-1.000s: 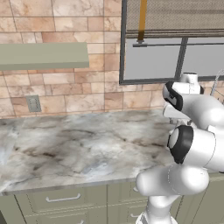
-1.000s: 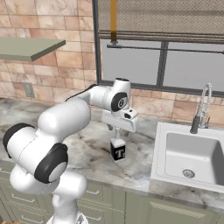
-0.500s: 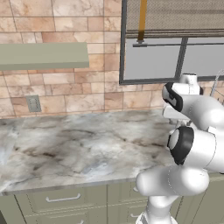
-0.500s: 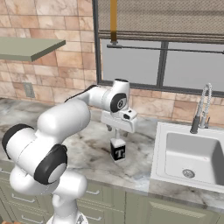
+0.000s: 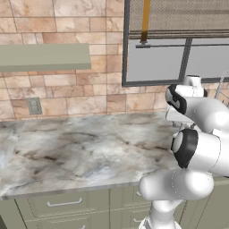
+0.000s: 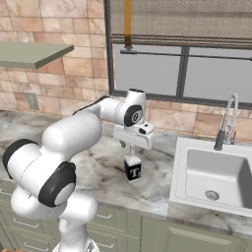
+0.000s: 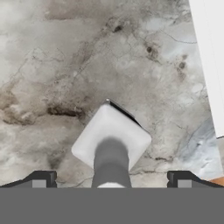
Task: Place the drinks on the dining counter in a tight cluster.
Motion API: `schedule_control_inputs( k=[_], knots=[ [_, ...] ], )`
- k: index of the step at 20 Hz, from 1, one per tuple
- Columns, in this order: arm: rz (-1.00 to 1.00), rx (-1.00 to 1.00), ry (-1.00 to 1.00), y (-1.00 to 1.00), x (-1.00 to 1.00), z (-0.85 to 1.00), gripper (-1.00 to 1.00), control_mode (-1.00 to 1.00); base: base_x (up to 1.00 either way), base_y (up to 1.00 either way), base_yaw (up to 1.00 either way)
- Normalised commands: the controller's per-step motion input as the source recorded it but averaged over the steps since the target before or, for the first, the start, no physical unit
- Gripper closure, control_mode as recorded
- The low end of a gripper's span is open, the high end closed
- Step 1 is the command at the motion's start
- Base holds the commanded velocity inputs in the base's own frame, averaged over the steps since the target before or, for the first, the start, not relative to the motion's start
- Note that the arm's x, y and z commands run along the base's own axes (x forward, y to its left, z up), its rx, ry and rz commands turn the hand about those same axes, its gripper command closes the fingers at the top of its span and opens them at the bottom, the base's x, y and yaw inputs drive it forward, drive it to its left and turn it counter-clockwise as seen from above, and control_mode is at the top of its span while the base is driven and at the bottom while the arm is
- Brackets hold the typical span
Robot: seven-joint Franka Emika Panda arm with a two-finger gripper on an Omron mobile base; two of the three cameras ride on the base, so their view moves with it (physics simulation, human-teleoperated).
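Gripper: in the hand view the gripper [image 7: 109, 177] looked straight down, its two dark fingertips [image 7: 40, 178] set wide apart, one on each side of the container's neck and touching neither side.
Jaws: fully spread, holding nothing.
Small white narrow-necked container: it [image 7: 111, 142] stood upright on the marble counter [image 7: 65, 65], directly beneath the hand; from above, its square white shoulders and grey neck sat between the fingertips.
Same container, right base view: the container [image 6: 133, 170] showed its dark label with a white letter, standing just below the white hand [image 6: 134, 138], near the counter's front edge.
Arm: it rose from the lower left of the right base view and reached over the marble counter [image 6: 98, 167] to hang above the container.
Sink: a white sink [image 6: 211, 177] lay beside the container, apart from it, with a metal faucet [image 6: 225, 123] behind.
Wall: tan brick wall [image 5: 67, 89] at the back, with a window [image 6: 187, 74] and a green-grey shelf [image 5: 44, 57].
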Motion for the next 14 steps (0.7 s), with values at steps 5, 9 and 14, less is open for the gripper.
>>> schedule_control_inputs(
  k=[5, 9, 14],
  knots=[
    [0.00, 0.00, 0.00, 0.00, 0.01, -0.01, -1.00, -1.00, 0.00, 0.00, 0.00],
    [0.00, 0.00, -0.01, 0.00, 0.05, -0.03, -1.00, -1.00, 0.00, 0.00, 0.00],
    [0.00, 0.00, 0.00, 0.00, 0.00, -0.02, 1.00, -1.00, 0.00, 0.00, 0.00]
  ],
)
